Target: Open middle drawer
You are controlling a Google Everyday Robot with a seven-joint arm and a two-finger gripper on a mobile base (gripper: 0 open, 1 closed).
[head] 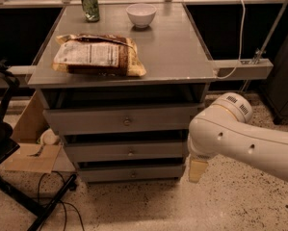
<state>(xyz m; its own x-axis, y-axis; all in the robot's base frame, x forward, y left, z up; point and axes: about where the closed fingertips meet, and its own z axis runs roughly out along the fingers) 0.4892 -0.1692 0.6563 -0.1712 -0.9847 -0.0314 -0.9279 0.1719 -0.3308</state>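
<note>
In the camera view, a grey cabinet [182,47] with three drawers stands in the middle. The middle drawer [95,152] is the thin one in the cabinet's front, under the tall top drawer [85,121] and over the bottom drawer [105,173]. It has a little round knob [131,151] in its centre, and it looks shut. A white arm [240,136] comes in at the cabinet's right side. The gripper [197,170] hangs down from the arm, just beside the cabinet's right edge, about as low as the bottom drawer. I cannot tell if it is open or closed, because only a tan bit of it shows. It does not seem to hold or touch anything. On the cabinet's top lie a snack bag [98,55], a white bowl [141,14] and a green can [90,5]. To do this step well, I think the gripper should come round to the cabinet's front and rise a little. It should line up with the middle knob, not the one above or below. Then it should grab the knob snugly and pull straight out, slowly, so the things on the cabinet's top do not shake.
</note>
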